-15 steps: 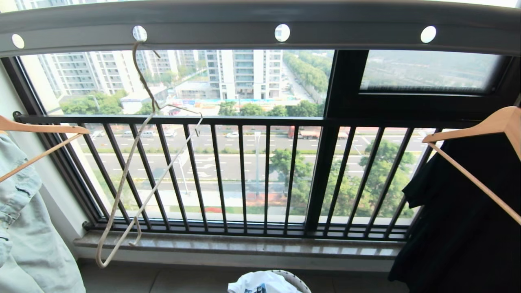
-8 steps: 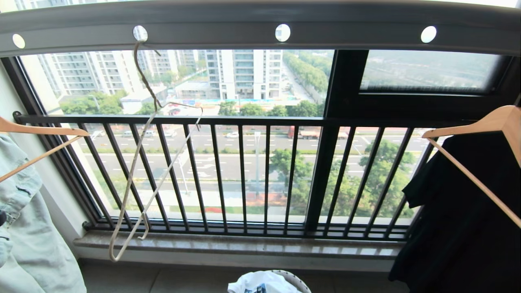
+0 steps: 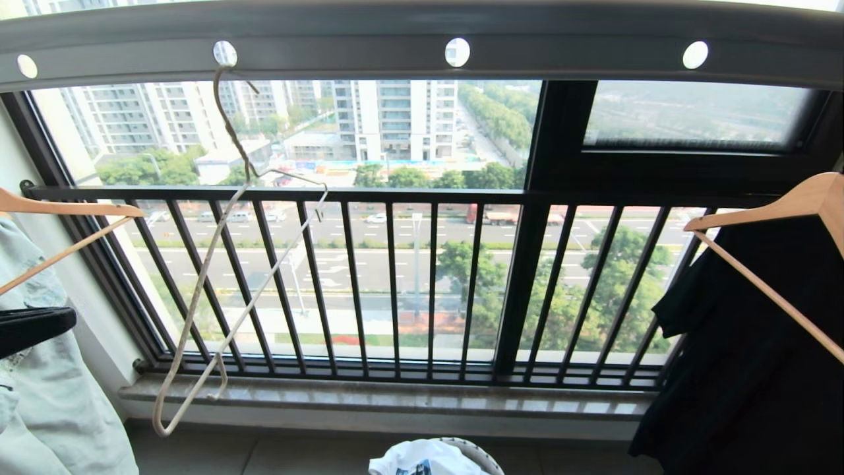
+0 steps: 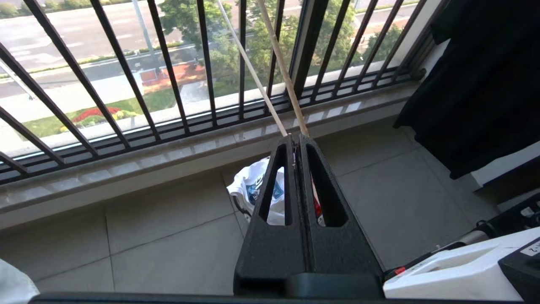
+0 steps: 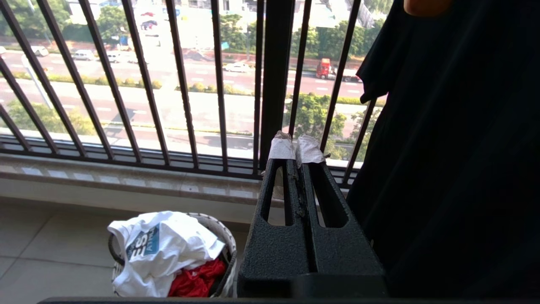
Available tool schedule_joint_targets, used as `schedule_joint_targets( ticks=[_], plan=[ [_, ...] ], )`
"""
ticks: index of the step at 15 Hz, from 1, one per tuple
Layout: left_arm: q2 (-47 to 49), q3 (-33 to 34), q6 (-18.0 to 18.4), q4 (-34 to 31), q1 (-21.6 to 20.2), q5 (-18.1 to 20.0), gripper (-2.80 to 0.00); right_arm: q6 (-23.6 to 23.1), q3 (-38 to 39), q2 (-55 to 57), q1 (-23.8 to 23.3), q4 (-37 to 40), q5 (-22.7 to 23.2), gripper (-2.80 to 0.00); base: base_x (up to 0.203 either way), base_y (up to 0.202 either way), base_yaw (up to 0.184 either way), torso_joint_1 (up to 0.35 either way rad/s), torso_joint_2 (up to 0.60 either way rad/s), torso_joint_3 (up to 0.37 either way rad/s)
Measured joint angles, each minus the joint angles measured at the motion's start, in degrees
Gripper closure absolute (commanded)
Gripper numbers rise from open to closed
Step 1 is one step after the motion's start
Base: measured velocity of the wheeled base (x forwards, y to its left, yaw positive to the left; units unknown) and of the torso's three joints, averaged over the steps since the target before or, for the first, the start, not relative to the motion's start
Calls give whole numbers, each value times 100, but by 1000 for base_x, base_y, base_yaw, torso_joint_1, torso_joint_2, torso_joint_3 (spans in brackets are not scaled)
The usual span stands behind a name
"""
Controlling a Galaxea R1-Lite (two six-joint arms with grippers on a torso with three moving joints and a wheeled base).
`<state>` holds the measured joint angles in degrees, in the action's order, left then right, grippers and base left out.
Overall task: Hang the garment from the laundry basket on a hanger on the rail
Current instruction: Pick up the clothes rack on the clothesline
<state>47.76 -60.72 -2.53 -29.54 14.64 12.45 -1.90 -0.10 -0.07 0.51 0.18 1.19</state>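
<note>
The white garment (image 3: 422, 458) with a blue graphic lies crumpled in the laundry basket (image 3: 479, 452) on the floor at the bottom of the head view, and the garment (image 5: 160, 245) also shows in the right wrist view. The cream wire hanger (image 3: 205, 269) hangs tilted from a hole in the grey rail (image 3: 567, 46). My left gripper (image 3: 69, 321) reaches in at the far left edge, left of the hanger and apart from it. In its wrist view the left gripper (image 4: 295, 137) is shut and empty. My right gripper (image 5: 296, 147) is shut, with taped tips.
A red cloth (image 5: 196, 280) lies under the garment in the basket. Wooden hangers carry a pale denim piece (image 3: 46, 396) on the left and a black garment (image 3: 745, 369) on the right. The black railing (image 3: 395, 284) and stone sill (image 3: 395, 396) close the front.
The wire hanger swung right and then back to the left on the rail. My left gripper has come into the head view at the left edge; the right arm has not moved.
</note>
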Motion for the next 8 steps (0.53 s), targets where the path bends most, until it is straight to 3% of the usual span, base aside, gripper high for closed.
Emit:
schedule_joint_targets(
  ticks=[2,4,5,8],
  plan=[
    [-31,-402,-32,-690,49,-189,0,0,0,0,0,1,0,0,0,0,0,0,0,0],
    [9,-554,-43,-747,62,-450,0,0,0,0,0,1,-1,0,0,0,0,0,0,0],
    [58,-606,-78,-739,64,-474,-280,1,0,0,0,1,-1,0,0,0,0,0,0,0],
    [257,-753,-110,-709,66,-474,-280,1,0,0,0,1,2,0,0,0,0,0,0,0]
  ],
)
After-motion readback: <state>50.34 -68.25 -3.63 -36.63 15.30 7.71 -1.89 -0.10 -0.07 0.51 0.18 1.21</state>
